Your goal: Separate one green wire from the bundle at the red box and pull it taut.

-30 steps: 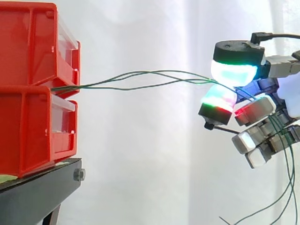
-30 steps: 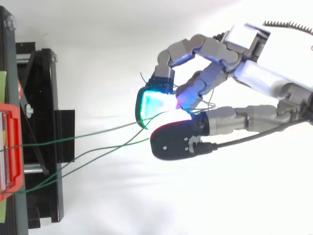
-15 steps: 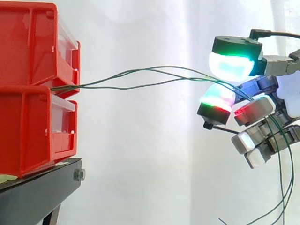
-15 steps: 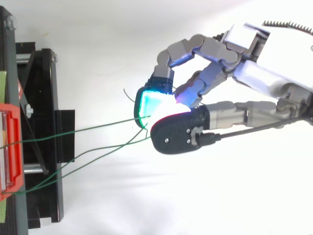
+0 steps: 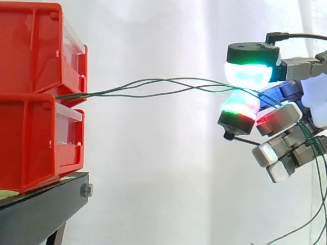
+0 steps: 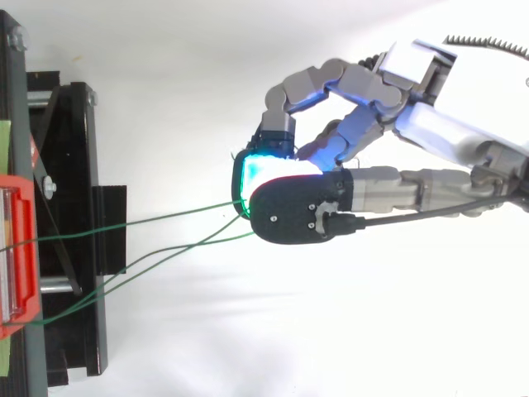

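Three thin green wires point(image 5: 153, 84) come out between the stacked red boxes point(image 5: 36, 97) at the left and run right, bowing upward a little, to my hand point(image 6: 446, 132). In the top view the wires point(image 6: 165, 240) fan apart near the box and meet at my fingertips. My thumb pad point(image 5: 249, 73) glows cyan and green above; a finger pad point(image 5: 239, 106) glows green and red just below it. The two pads are closed together with the wires pinched between them. I cannot tell how many wires they hold. The other fingers are curled below.
The boxes stand on a black stand point(image 5: 46, 209) at the lower left. The wires' loose tails point(image 5: 318, 204) hang down behind my hand at the right edge. A white curtain is behind everything.
My thumb pad has come down and slid over the finger pad, closing the gap that held the wires. The wires between box and hand lie slightly flatter.
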Robot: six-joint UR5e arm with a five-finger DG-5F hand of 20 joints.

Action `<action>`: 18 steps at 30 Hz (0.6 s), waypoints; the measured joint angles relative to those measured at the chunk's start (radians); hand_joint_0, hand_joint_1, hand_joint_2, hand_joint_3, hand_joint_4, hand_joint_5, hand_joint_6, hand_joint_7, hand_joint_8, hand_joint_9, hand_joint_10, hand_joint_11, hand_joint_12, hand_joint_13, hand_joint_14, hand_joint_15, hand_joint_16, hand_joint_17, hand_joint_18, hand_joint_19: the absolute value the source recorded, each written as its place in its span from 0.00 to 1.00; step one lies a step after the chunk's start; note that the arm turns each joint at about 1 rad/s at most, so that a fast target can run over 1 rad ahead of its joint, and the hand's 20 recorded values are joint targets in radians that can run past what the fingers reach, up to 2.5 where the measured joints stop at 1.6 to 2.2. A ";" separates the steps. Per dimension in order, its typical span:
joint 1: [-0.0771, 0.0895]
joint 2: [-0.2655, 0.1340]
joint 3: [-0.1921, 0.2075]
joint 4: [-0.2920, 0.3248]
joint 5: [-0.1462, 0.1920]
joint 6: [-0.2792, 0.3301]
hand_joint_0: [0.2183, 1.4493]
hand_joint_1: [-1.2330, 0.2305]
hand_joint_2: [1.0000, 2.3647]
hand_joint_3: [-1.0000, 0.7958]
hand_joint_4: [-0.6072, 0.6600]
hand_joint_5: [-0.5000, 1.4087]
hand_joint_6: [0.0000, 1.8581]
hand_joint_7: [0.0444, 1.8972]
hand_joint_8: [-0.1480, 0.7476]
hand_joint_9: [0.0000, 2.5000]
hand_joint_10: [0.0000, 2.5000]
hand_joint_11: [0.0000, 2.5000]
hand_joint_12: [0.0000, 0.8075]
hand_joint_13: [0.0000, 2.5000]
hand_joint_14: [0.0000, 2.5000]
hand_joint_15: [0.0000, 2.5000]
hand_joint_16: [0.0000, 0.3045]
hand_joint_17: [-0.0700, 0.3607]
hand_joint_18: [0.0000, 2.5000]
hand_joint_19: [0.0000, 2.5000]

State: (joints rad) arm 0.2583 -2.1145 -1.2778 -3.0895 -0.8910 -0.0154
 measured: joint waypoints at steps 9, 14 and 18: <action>0.000 0.000 0.000 0.000 0.000 0.000 0.34 0.25 0.01 0.39 0.55 0.17 0.49 0.54 0.46 0.48 0.00 0.59 0.47 0.36 0.01 0.34 0.18 0.44 0.28 0.30; 0.000 0.001 0.000 0.000 0.001 0.000 0.34 0.23 0.01 0.38 0.55 0.17 0.49 0.54 0.46 0.48 0.00 0.59 0.47 0.35 0.01 0.34 0.18 0.44 0.28 0.30; 0.000 0.001 0.000 0.000 0.001 0.000 0.35 0.23 0.01 0.36 0.56 0.17 0.49 0.54 0.46 0.47 0.00 0.59 0.47 0.35 0.01 0.34 0.18 0.44 0.28 0.30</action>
State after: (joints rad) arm 0.2582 -2.1140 -1.2778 -3.0894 -0.8897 -0.0153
